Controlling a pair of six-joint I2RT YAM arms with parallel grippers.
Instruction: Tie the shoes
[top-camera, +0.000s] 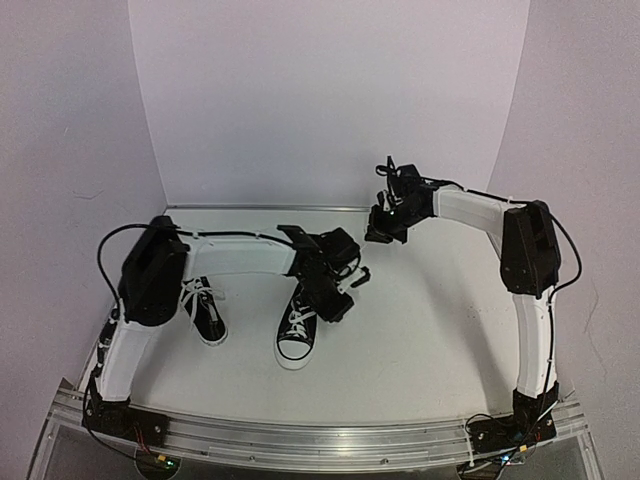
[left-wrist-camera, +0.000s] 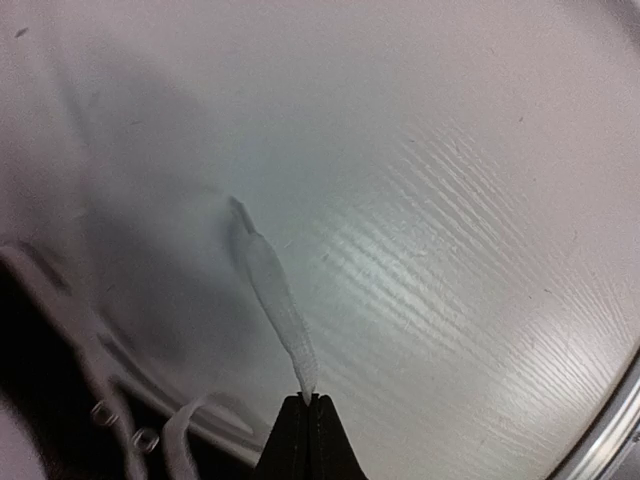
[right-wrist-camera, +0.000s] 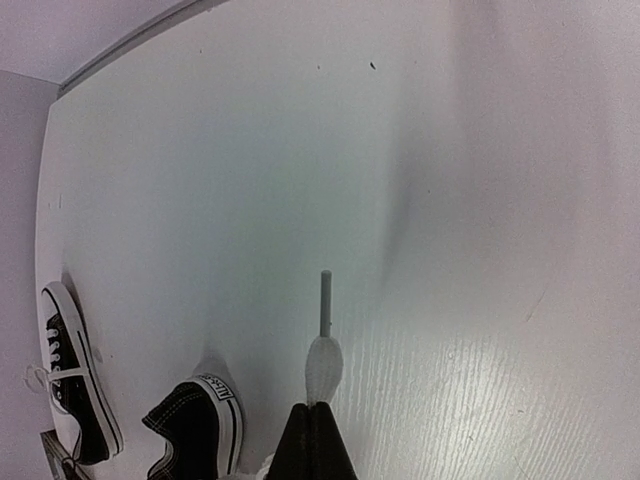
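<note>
Shoes (top-camera: 297, 338) of black canvas, with white rubber toe caps, lie lower centre-left on the pale wood-grained table (top-camera: 420, 330). Just beyond them, the left end effector (left-wrist-camera: 308, 400) pinches a flat woven white lace (left-wrist-camera: 280, 300). Farther off, at upper centre, the right end effector (right-wrist-camera: 315, 405) is clamped on another lace end (right-wrist-camera: 323, 365) with a stiff grey tip.

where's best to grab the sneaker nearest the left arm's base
Likely pinch the sneaker across its narrow sides at mid-length, from straight above: it stands upright on its sole, and the left arm overhangs its far end.
</note>
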